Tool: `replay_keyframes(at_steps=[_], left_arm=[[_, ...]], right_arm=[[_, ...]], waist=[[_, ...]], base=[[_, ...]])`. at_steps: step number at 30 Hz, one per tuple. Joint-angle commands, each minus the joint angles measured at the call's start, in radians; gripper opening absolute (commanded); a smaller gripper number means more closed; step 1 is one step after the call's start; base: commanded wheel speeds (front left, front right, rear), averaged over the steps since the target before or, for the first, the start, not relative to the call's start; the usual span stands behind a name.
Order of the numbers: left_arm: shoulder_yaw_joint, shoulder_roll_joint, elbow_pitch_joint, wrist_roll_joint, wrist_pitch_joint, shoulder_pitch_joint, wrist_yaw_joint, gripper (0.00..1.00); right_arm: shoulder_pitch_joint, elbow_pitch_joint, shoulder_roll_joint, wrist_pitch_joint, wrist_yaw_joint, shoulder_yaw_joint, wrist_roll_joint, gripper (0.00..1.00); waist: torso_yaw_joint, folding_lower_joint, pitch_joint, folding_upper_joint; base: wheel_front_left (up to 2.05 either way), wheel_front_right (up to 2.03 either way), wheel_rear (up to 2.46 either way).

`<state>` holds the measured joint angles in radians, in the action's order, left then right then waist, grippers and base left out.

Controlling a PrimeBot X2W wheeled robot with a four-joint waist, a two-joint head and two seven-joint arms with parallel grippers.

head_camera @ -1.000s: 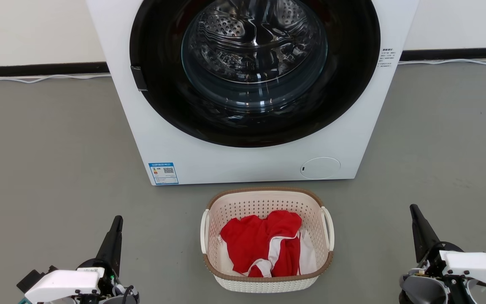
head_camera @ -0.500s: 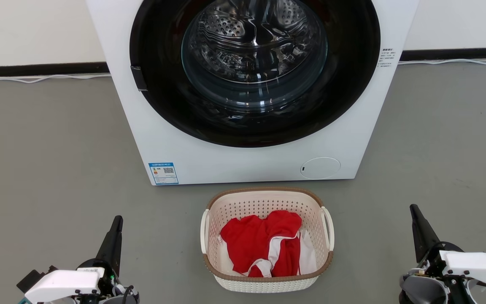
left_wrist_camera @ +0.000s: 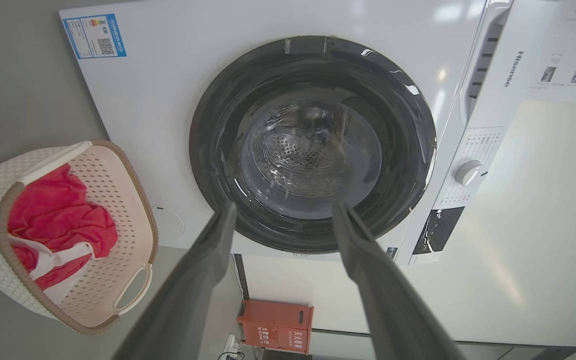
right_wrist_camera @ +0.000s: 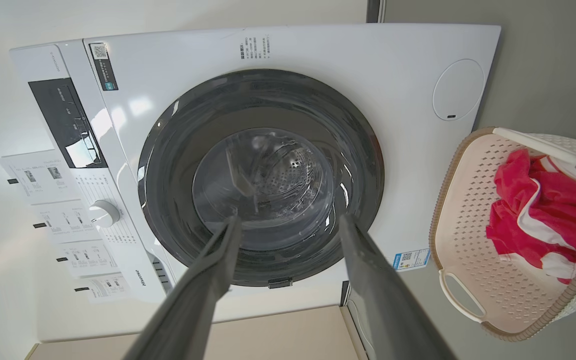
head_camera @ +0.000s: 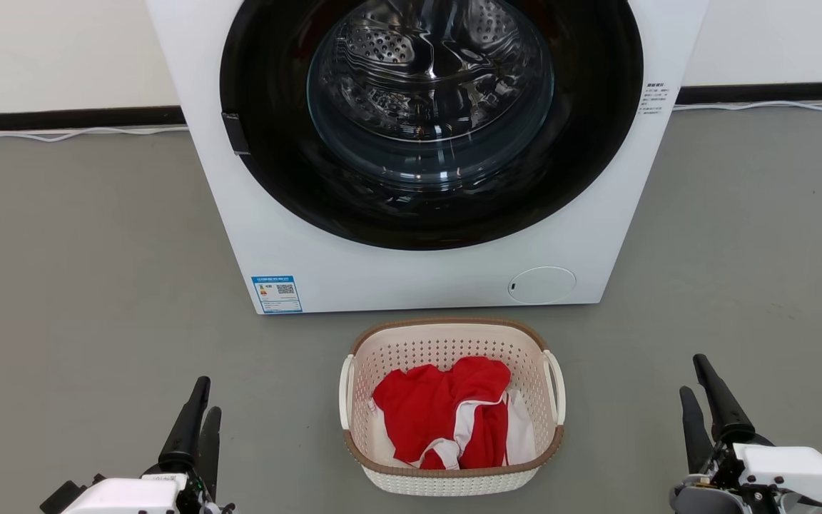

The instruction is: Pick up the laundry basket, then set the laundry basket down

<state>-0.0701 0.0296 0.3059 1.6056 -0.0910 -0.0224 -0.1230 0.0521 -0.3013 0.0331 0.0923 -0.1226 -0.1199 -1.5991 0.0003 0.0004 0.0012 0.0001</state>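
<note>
The laundry basket (head_camera: 447, 343) stands on the grey floor just in front of the washing machine, cream-white with a brown rim and white loop handles at both sides. Red and white clothes (head_camera: 447, 414) lie inside it. My left gripper (head_camera: 205, 398) is up in the air at the basket's left, well apart from it, and open with nothing between its fingers. My right gripper (head_camera: 691, 375) is at the basket's right, also apart, open and empty. In the left wrist view the basket (left_wrist_camera: 113, 190) sits left of my open gripper (left_wrist_camera: 284, 206). In the right wrist view the basket (right_wrist_camera: 468, 210) sits right of my open gripper (right_wrist_camera: 289, 219).
A white front-loading washing machine (head_camera: 382, 278) with its round dark glass door (head_camera: 429, 121) shut stands right behind the basket. A white cable (head_camera: 68, 133) runs along the wall base. A red box (left_wrist_camera: 275, 325) stands by the wall beyond the machine.
Both grippers have dropped slightly lower in the head view and opened, so two fingers now show on each where one showed before. The basket has not moved.
</note>
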Motion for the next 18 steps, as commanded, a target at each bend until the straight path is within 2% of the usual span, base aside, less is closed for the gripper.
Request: replay_keyframes(at_steps=[1, 9, 18], left_arm=[[0.003, 0.006, -0.030, -0.002, 0.011, -0.025, -0.001, 1.00], [0.013, 0.007, -0.027, -0.044, 0.034, -0.024, 0.001, 1.00], [0.024, 0.008, -0.027, -0.164, 0.061, -0.028, 0.022, 1.00]], right_arm=[[0.021, 0.034, 0.008, -0.015, -0.001, 0.008, 0.017, 1.00], [0.019, 0.043, 0.012, -0.038, -0.002, 0.018, 0.110, 1.00], [0.020, 0.053, 0.013, -0.065, -0.002, 0.028, 0.282, 1.00]], waist=[[0.000, 0.0011, 0.000, -0.0001], [0.000, -0.0003, 0.002, -0.0001], [0.000, -0.0003, 0.001, -0.0001]], base=[[0.00, 0.00, 0.00], [0.00, 0.00, 0.00], [0.00, 0.00, 0.00]])
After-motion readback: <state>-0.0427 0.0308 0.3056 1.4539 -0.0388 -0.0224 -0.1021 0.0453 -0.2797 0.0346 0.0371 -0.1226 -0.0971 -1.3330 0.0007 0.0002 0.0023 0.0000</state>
